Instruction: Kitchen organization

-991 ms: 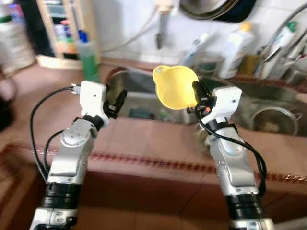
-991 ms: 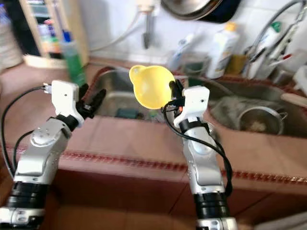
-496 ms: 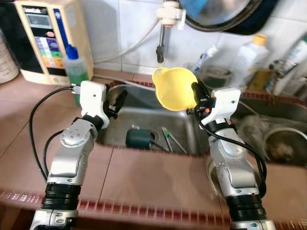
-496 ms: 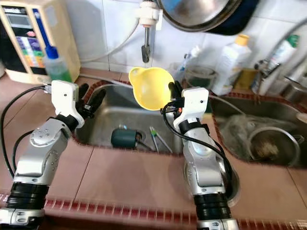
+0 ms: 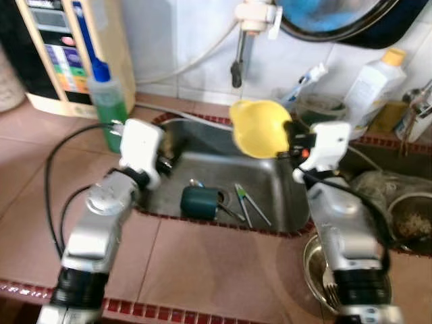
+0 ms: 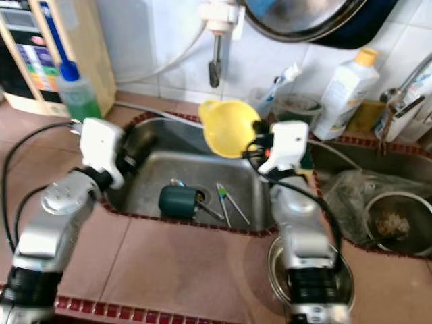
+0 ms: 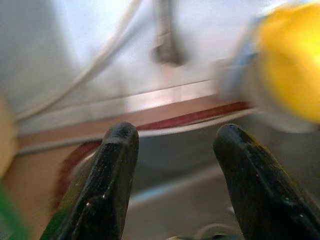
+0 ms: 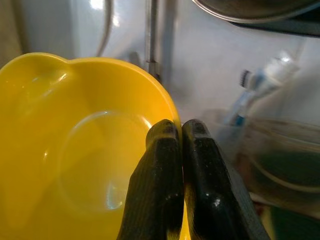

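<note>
The right gripper (image 8: 181, 137) pinches the rim of a yellow plastic bowl with a small pouring lip (image 5: 260, 128), its two black fingers (image 8: 160, 185) pressed together on the bowl's edge. In the head views the bowl hangs in the upper middle of the frame, tilted on its side above the steel sink basin (image 5: 270, 182), just below the white tap with its dark spout (image 5: 237, 50).

The left gripper (image 7: 172, 150) is held over the left rim of the sink, left of centre in the frame; its fingers (image 7: 112, 170) are spread apart with nothing between them.

In the basin, near the middle of the frame, lie a dark green cup on its side (image 5: 199, 202) and a few thin utensils (image 5: 246, 206) just beside it. A green bottle with a blue cap (image 5: 108, 101) stands on the brown tiled desk (image 5: 202, 270) at the upper left, in front of a beige appliance with a printed panel (image 5: 61, 47). At the upper right, against the white tiled wall, stand a white plastic bottle with a yellow cap (image 5: 374, 84) and a holder with a toothbrush (image 6: 287, 77). A round metal bowl (image 6: 341, 283) sits on the desk at the lower right, partly behind the right arm, and a second basin at the right edge holds a metal strainer (image 6: 391, 226).
</note>
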`<state>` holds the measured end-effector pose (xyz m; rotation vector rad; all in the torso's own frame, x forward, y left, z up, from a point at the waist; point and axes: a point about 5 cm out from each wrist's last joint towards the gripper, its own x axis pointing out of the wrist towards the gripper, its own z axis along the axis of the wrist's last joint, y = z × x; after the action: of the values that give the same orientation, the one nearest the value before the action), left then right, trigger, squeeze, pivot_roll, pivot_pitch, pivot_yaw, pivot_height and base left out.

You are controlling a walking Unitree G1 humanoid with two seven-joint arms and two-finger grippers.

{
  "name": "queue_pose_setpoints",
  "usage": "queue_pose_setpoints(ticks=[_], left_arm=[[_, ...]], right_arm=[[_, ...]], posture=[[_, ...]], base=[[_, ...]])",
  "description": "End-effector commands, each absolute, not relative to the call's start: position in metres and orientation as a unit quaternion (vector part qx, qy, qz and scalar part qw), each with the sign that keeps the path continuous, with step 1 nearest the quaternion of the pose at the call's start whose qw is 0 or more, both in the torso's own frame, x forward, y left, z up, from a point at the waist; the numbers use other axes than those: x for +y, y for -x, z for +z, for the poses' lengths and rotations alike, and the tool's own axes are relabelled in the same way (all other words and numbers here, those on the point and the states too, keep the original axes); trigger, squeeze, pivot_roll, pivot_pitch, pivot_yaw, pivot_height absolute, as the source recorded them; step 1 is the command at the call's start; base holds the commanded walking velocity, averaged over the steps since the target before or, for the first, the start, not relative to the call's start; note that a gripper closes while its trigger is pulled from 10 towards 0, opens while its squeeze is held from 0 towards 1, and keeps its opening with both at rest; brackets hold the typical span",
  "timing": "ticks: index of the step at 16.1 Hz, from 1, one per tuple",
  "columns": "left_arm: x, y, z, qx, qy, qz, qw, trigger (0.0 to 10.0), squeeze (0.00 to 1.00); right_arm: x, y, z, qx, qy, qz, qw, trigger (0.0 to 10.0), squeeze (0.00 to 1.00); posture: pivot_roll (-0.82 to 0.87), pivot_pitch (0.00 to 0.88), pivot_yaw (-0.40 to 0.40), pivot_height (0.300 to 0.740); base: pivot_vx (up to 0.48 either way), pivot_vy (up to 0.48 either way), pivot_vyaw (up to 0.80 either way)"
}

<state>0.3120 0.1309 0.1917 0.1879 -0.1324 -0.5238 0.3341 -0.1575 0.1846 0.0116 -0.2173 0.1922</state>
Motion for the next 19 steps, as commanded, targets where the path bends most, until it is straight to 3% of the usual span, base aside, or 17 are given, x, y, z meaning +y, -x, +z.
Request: queue_pose_setpoints(ticks=[1,7,16,17,19], left_arm=[[0.121,-0.302,0.19,-0.058,-0.105,-0.301,0.946,10.0,0.0],[0.105,-0.267,0.182,-0.034,-0.118,-0.382,0.916,10.0,0.0],[0.093,-0.254,0.178,-0.003,-0.107,-0.419,0.902,10.0,0.0],[0.093,-0.254,0.178,-0.003,-0.109,-0.417,0.902,10.0,0.0],[0.093,-0.255,0.179,-0.003,-0.109,-0.414,0.904,10.0,0.0]], right_arm=[[-0.169,-0.336,0.18,-0.086,-0.013,0.085,0.993,10.0,0.0],[-0.178,-0.348,0.161,-0.029,-0.012,0.115,0.993,10.0,0.0],[-0.15,-0.363,0.15,0.01,-0.028,0.214,0.976,10.0,0.0],[-0.149,-0.363,0.149,0.007,-0.037,0.221,0.975,10.0,1.0],[-0.149,-0.363,0.15,0.003,-0.043,0.224,0.974,10.0,1.0]], posture=[[0.02,0.109,-0.055,0.74],[0.03,0.159,-0.036,0.74],[0.06,0.178,-0.049,0.74],[0.06,0.176,-0.05,0.74],[0.06,0.175,-0.051,0.74]], base=[[0.0,0.0,0.0],[0.0,0.0,0.0],[0.0,0.0,0.0],[0.0,0.0,0.0],[0.0,0.0,0.0]])
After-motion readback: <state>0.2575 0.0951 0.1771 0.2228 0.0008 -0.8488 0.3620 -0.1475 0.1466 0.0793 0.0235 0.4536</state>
